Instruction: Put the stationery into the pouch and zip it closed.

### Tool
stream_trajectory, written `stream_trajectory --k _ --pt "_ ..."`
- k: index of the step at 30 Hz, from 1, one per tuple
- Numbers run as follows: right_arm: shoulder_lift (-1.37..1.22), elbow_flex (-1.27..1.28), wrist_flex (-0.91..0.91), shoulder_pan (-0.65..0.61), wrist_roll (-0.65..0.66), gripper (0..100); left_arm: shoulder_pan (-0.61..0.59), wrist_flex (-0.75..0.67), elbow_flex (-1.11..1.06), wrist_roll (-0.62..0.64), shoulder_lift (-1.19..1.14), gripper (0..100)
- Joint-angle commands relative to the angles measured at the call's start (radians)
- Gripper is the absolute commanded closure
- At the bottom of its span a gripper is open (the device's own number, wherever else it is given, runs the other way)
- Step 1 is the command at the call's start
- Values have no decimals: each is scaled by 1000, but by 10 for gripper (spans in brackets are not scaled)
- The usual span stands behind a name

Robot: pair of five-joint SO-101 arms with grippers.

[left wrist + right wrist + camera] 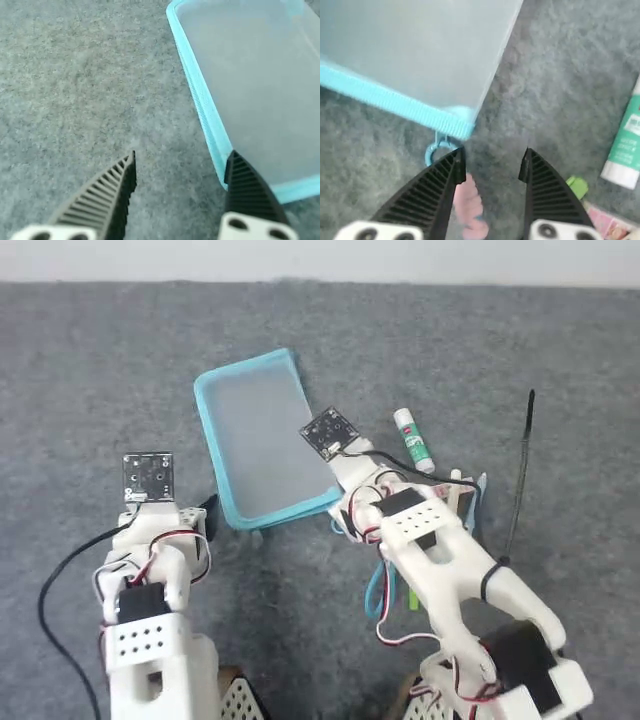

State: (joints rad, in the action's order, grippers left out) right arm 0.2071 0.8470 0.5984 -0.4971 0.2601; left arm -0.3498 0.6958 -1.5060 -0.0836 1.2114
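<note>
The translucent, teal-edged pouch (pixel 262 435) lies flat on the grey tabletop (pixel 100 360). The left claw (pixel 182 172) hangs at the pouch's near left corner with its jaws spread wide, gripping nothing; one finger lines up with the teal border and the other is off the pouch over the tabletop. The right claw (pixel 493 160) is also spread and empty. It sits just off the pouch's near right corner, right beside the teal zipper pull (pixel 438 148). A glue stick (pixel 413 440) lies to the right of the pouch and the right arm's slim black cable (pixel 522 465) farther right. A pink item (pixel 470 207) and a green piece (pixel 576 186) lie near that corner, outside the pouch.
</note>
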Motion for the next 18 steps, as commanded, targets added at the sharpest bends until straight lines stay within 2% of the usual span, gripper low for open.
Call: stream_trajectory --k 1,7,10,14,18 --pt "15 -15 90 -16 49 816 -9 -31 10 17 -11 729" --pt "-7 -69 260 -39 57 846 -8 -31 10 17 -11 729" --pt "-19 -75 288 -90 57 894 -8 -31 10 17 -12 729" --pt "-8 -77 294 -168 58 903 -6 -31 10 17 -17 729" --pt "24 -137 357 -108 57 903 -6 -31 1 17 -12 729"
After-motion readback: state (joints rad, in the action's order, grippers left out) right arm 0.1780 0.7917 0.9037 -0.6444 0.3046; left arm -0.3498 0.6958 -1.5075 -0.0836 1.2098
